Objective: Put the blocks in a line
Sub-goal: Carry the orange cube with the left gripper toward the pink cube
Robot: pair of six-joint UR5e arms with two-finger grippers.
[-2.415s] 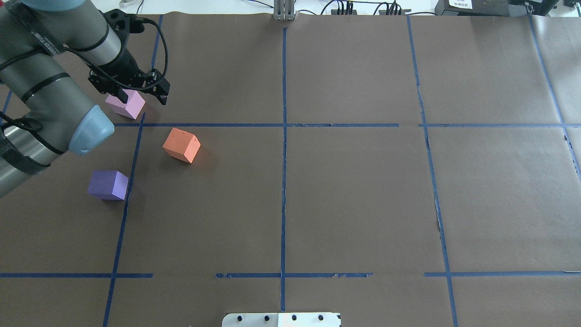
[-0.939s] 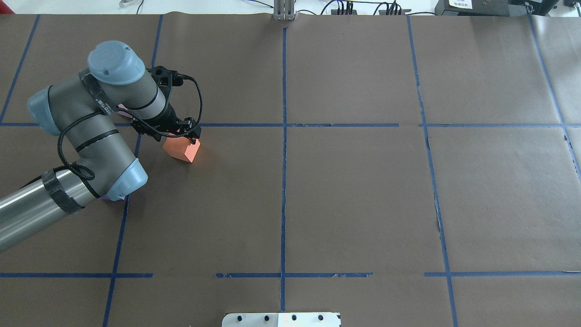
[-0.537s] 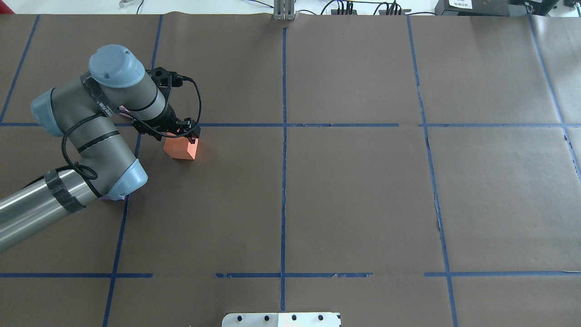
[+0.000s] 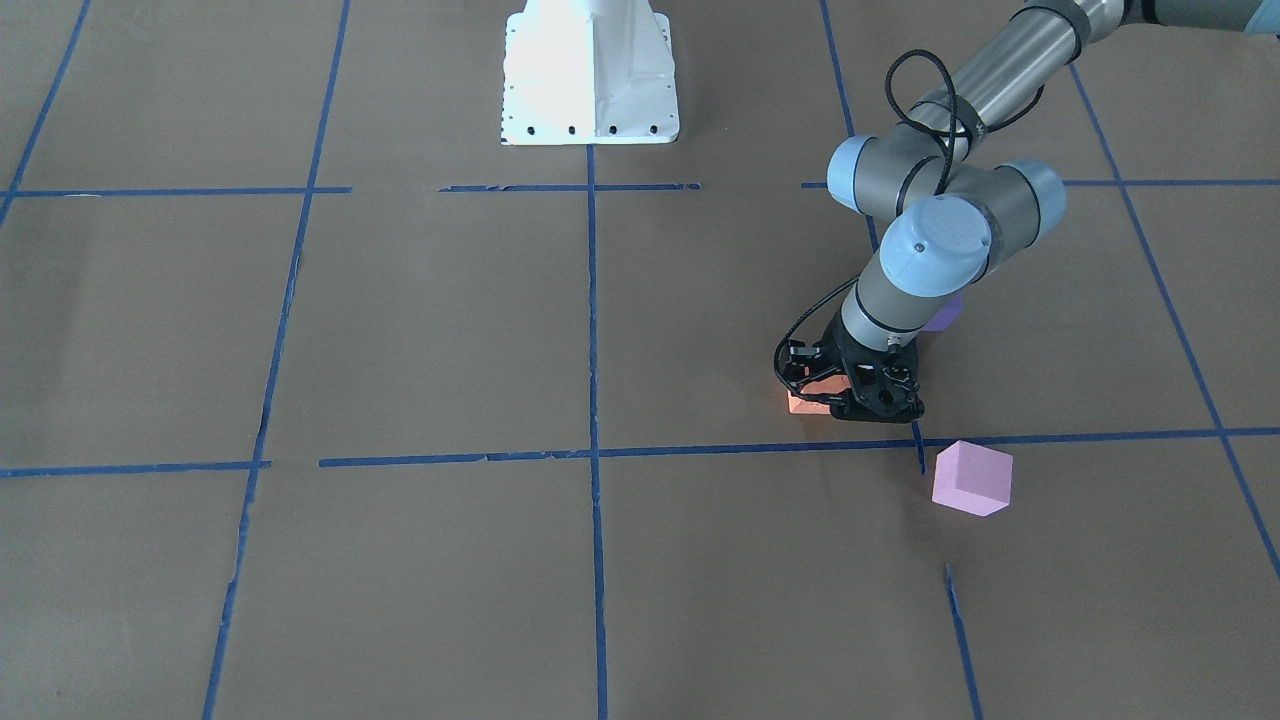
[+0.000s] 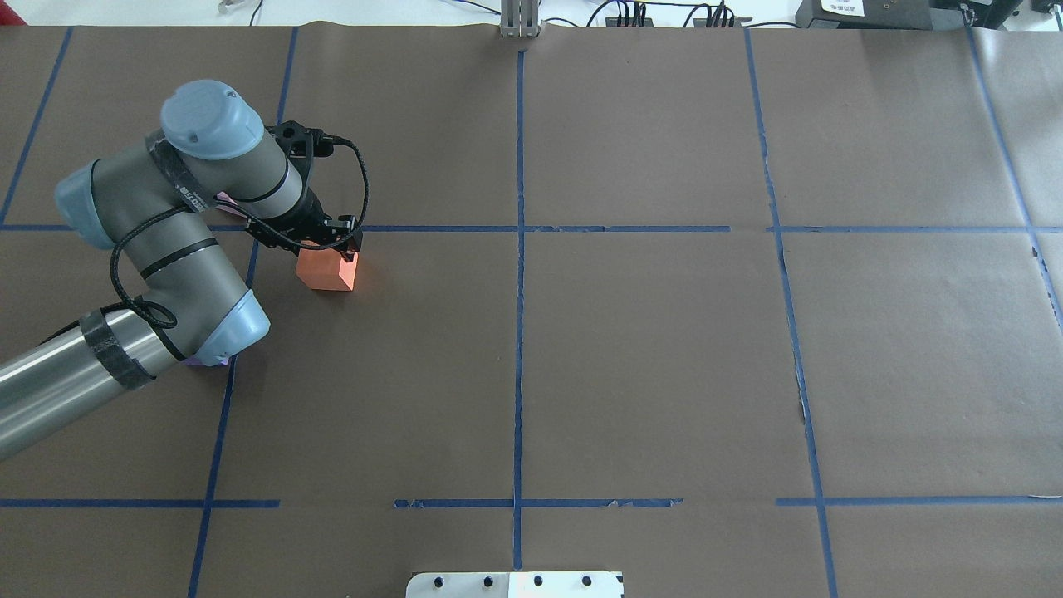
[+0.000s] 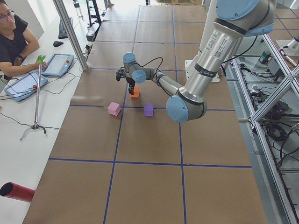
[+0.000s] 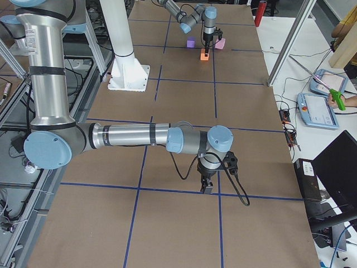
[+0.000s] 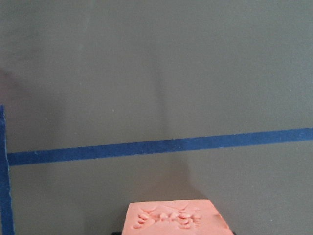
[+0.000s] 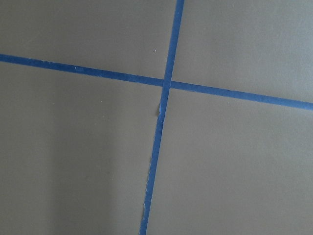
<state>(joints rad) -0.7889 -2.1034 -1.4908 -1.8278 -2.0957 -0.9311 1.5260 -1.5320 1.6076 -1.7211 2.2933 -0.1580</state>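
My left gripper stands upright over the orange block, closing on it at table level. The block's top fills the bottom of the left wrist view. The pale pink block lies apart on the far side of the blue tape line, mostly hidden by the arm in the overhead view. The purple block sits nearer the robot, only a sliver showing under the elbow. My right gripper hangs over a tape crossing far from the blocks; I cannot tell its state.
Brown paper with a blue tape grid covers the table. The white robot base stands at the robot's edge. An operator with tablets sits beyond the far edge. My right arm stretches low over the table.
My left arm moved from the pink block to the orange one and came down on it. The orange block turned square between the fingers and shifted slightly left.
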